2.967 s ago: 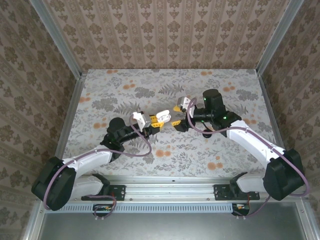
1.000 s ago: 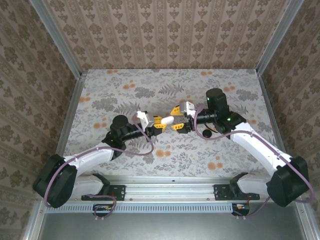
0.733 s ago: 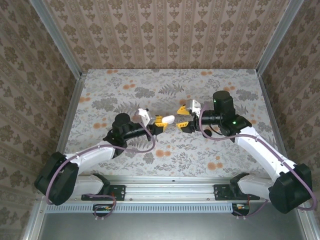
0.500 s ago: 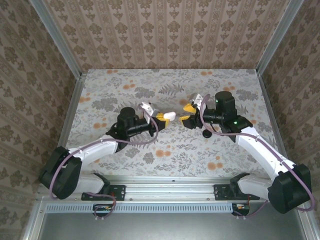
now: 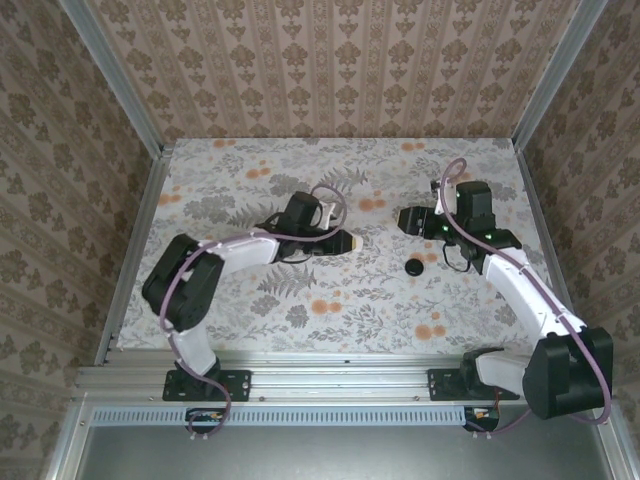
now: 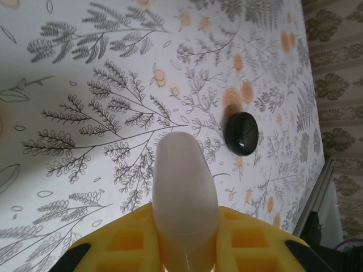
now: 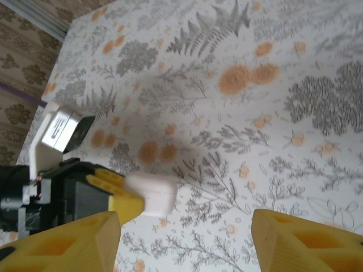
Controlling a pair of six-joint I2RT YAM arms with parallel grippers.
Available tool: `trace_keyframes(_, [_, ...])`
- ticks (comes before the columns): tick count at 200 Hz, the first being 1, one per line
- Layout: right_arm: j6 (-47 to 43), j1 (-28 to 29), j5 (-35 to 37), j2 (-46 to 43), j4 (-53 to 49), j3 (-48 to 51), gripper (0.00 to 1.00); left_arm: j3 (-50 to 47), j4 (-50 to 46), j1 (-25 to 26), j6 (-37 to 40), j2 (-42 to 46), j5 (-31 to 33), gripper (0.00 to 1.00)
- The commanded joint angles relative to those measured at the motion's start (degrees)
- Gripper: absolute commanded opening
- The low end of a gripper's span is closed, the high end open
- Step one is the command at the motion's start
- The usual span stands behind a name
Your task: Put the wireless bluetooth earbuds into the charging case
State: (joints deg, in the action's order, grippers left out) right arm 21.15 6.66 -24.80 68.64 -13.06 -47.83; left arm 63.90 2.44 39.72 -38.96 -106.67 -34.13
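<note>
The left arm had swung out of its meeting with the other arm at the middle of the worktop [image 5: 230, 180] and now reached further right and away from the bases. The left tool [image 5: 333, 241] stayed clenched on the charging case [image 5: 347, 241] — the white pebble pinched by one end between the yellow fingers, out over the floral surface. It did not touch that surface.

To the right of it a black rounded piece [image 5: 414, 267] lay alone on the worktop, where it had lain a second before. It may have been one of the buds, but it was too small to be sure.

Further right, the right arm had drawn back towards the right wall, and the right tool [image 5: 407, 218] had released, its jaws standing wide with nothing between them. So the two-armed work at the case looked broken off or done for the moment, and the black piece seemed the likely next thing to fetch.

The case was the only container. From the right wrist it looked shut — no cavity or open lid could be made out, and whether anything sat inside could not be told.
</note>
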Motion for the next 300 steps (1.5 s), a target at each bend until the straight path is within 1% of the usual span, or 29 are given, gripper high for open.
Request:
trace_keyframes(1, [3.24,-0.26,-0.43,0.85,-0.04,1.59,0.65,5.59,-6.83,0.16,-3.64,-2.99,-4.19,0.18])
trace_keyframes(38, [3.84,-0.84,-0.17,0.75,-0.07,2.78,0.66,10.04,-12.60,-0.41,-3.83,-7.40,-3.62,0.20])
trace_keyframes(62, [4.79,-1.25,-0.08,-0.49,0.43,3.42,0.67,13.09,-19.30,-1.36,-1.97,-9.69,-3.05,0.23])
trace_keyframes(74, [5.18,-1.30,0.14,-1.33,0.95,3.86,0.67,13.36,-21.03,-1.92,-1.16,-10.04,-3.04,0.23])
trace_keyframes(78, [5.22,-1.29,0.22,-1.59,1.01,4.04,0.67,13.36,-21.18,-2.06,-1.00,-10.00,-1.36,0.24])
trace_keyframes(95, [5.70,-1.30,0.58,-2.31,1.15,4.42,0.67,13.00,-20.64,-2.75,-1.11,-10.39,-1.02,0.25])
trace_keyframes(123, [6.29,-1.29,0.20,-3.22,0.59,4.59,0.68,13.98,-19.32,-2.81,-1.98,-11.79,-2.26,0.25])
trace_keyframes(126, [6.45,-1.29,0.19,-3.39,0.54,4.61,0.68,13.91,-18.94,-2.81,-2.34,-11.88,-3.85,0.26])
trace_keyframes(134, [6.84,-1.36,-0.02,-3.88,0.63,4.66,0.69,13.64,-18.12,-2.90,-3.29,-12.06,-5.18,0.27])
trace_keyframes(149, [8.31,-1.32,-0.77,-4.89,1.80,4.86,0.69,13.13,-18.34,-2.81,-3.49,-11.77,-5.55,0.33])
trace_keyframes(168, [9.27,-1.29,-1.00,-5.66,2.20,4.71,0.70,11.81,-19.43,-3.29,-2.69,-10.43,-4.31,0.48])
trace_keyframes(190, [9.32,-1.29,-1.04,-5.93,0.82,3.57,0.71,11.47,-23.24,-5.25,0.00,-8.63,-3.04,0.55])
trace_keyframes(194, [9.22,-1.29,-1.11,-5.99,0.57,3.34,0.71,11.51,-23.96,-5.77,0.56,-8.19,-1.16,0.56])
trace_keyframes(239, [5.09,-2.28,1.16,-3.60,-1.71,1.27,0.72,10.00,-33.52,-11.05,9.11,-0.56,5.58,0.64])
trace_keyframes(256, [2.90,-3.17,4.92,-2.77,-0.04,1.87,0.75,8.54,-36.04,-13.26,12.08,4.46,10.71,0.69])
trace_keyframes(259, [2.56,-3.33,6.17,-2.64,0.37,2.01,0.75,8.26,-36.43,-15.02,12.62,5.50,11.80,0.70])
trace_keyframes(264, [2.04,-3.60,8.46,-2.49,1.20,2.51,0.78,7.85,-36.97,-16.14,13.58,7.25,13.94,0.71])
trace_keyframes(278, [0.49,-4.67,14.66,-2.12,4.80,4.59,0.87,6.59,-37.54,-19.13,16.52,12.41,21.17,0.80])
trace_keyframes(280, [0.32,-4.89,15.34,-2.00,5.37,4.88,0.89,6.41,-37.47,-19.68,16.80,13.12,21.99,0.82])
trace_keyframes(283, [0.02,-5.15,16.53,-1.85,6.20,5.39,0.98,6.08,-37.24,-20.31,17.27,14.25,23.85,0.87])
trace_keyframes(285, [-0.26,-5.38,17.24,-1.78,6.77,5.67,0.99,5.83,-36.98,-20.83,17.50,14.99,25.01,0.95])
trace_keyframes(287, [-0.48,-5.59,17.85,-1.70,7.38,6.00,1.00,5.54,-36.76,-21.33,17.86,15.75,26.12,0.99])
trace_keyframes(300, [-2.24,-6.83,22.33,-1.08,10.83,7.95,1.00,3.52,-34.16,-23.99,19.83,20.32,33.63,1.00])
